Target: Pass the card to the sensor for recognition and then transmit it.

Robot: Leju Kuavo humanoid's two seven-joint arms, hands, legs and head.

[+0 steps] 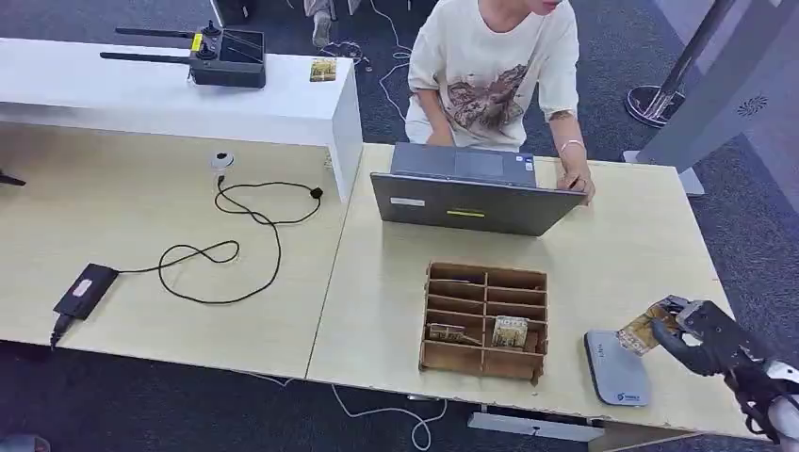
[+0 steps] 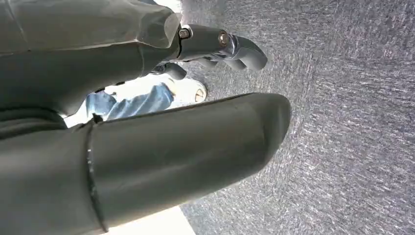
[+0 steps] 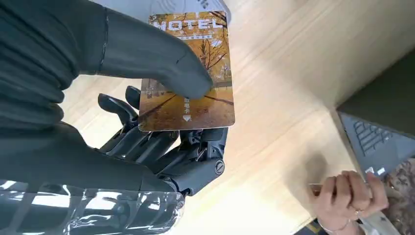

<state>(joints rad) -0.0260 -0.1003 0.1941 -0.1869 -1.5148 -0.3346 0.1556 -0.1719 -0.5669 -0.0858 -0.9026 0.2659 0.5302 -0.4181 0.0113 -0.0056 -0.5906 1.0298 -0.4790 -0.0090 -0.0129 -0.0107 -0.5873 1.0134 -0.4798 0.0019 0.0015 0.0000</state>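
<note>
Right wrist view showed the right hand (image 3: 161, 147) clamped on the card (image 3: 188, 68), its thick thumb pressing the printed autumn face while the dark fingers (image 3: 147, 142) backed it from behind. From the head view, that hand (image 1: 702, 339) held the card (image 1: 644, 327) just above the worktop (image 1: 622, 254), its far edge beside the grey sensor (image 1: 617, 369) lying just inboard of the fingers. Beyond the sensor stood a cardboard organiser (image 1: 485, 320) with more cards in its near compartments. Farther off, a person (image 1: 495, 71) sat behind an open laptop (image 1: 471, 193). The left hand (image 2: 215, 49) hung over the carpet, fingers (image 2: 244, 56) stretched out, with nothing in them.
</note>
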